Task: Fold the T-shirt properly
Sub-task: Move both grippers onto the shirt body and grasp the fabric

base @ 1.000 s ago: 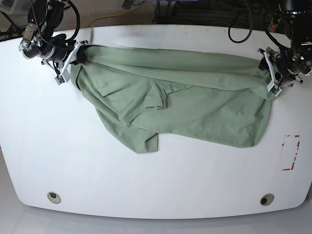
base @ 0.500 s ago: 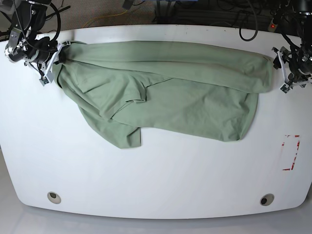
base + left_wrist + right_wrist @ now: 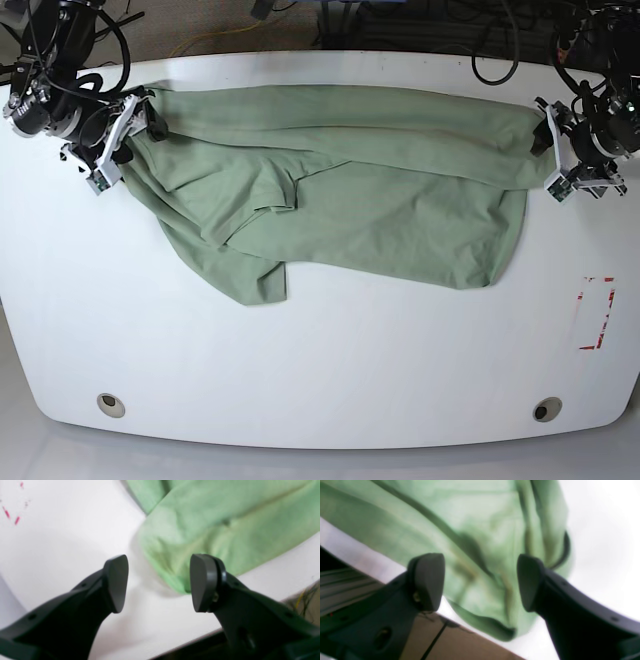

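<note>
A: Nearest us we see bare white table (image 3: pixel 330 370), with two small round fittings (image 3: pixel 111 405) near its front edge and a red marking (image 3: pixel 597 312) toward one side, too small to read.

B: Beyond that lies the T-shirt (image 3: pixel 340 190), spread crumpled across the far half of the table. We cannot make out a collar or buttons; folds cover them.

A: Both wrist views are blurred. In the right wrist view, we see the right gripper (image 3: pixel 480 582) with its jaws wide apart, nothing between them, shirt cloth on the table below, beyond the tips.

B: The left gripper (image 3: pixel 158 582) also stands with jaws apart, nothing between them, a shirt corner just beyond its tips. In the base view, both arms are cut off by the frame.
</note>
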Robot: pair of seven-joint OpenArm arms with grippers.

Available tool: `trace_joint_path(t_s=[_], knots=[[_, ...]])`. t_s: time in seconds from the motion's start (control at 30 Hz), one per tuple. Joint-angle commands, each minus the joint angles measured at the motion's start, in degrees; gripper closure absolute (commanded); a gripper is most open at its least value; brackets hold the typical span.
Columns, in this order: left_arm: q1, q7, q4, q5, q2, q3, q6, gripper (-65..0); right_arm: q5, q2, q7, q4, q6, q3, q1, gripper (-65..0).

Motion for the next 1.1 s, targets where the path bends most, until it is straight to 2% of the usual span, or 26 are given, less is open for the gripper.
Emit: trace_joint_path(t_s=[0.0,0.13,0.2,0.3,0.37,0.47,0.6,0.67,0.83,0.93,0.97,1.07], knots=[[-4.2,-1.8,0.9,-0.4,2.8,-0.7,0.4,-35.8,-1.8,-0.1,1.4,-0.9,0.1,0.8,3.1,-45.0],[-9.2,-1.8,0.5,3.9,9.3,-0.2,0.4,-35.8,-7.8,-1.1,1.4,-5.5,0.1,0.5,10.1,-45.3],[-12.3,-2.1,-0.9,8.4,13.1,2.1,0.4,-35.8,-10.8,-1.3,1.4,-9.4,0.1,0.4,15.1,-45.3],[-15.9,-2.2,-3.8,14.8,16.8,5.2,0.4,-35.8,-13.1,-2.0,1.6,-15.4,0.1,0.4,20.9,-44.7],[-17.5,-3.5,-6.8,19.2,19.6,6.4,2.2,-35.8,-14.5,-2.1,4.0,-19.7,0.1,0.2,24.3,-44.5],[-18.9,-10.6,-11.3,25.4,24.0,7.0,5.5,-35.8,-16.8,-1.9,8.6,-26.3,0.1,-3.6,29.0,-44.5],[-19.4,-18.9,-17.3,30.2,27.6,7.0,7.5,-35.8,-20.3,-2.1,15.5,-32.1,0.1,-7.2,31.8,-44.5],[-19.4,-21.6,-20.3,31.8,28.2,7.0,8.3,-35.8,-21.7,-2.3,18.7,-34.6,0.1,-8.9,32.4,-44.5],[-19.4,-28.5,-28.6,33.0,27.7,6.8,12.9,-35.8,-24.6,-2.4,28.5,-43.3,0.1,-13.6,34.0,-44.4],[-19.3,-29.4,-30.3,32.9,26.2,6.6,13.7,-35.8,-25.8,-2.5,33.6,-48.0,0.1,-14.3,34.0,-43.9],[-19.2,-29.4,-30.3,32.7,25.4,6.6,13.6,-35.8,-26.2,-2.8,34.9,-49.3,0.1,-14.5,34.1,-42.3],[-19.0,-29.4,-30.2,32.7,24.7,6.6,13.6,-35.8,-29.1,-3.9,37.2,-52.4,0.1,-14.5,35.3,-31.1]])
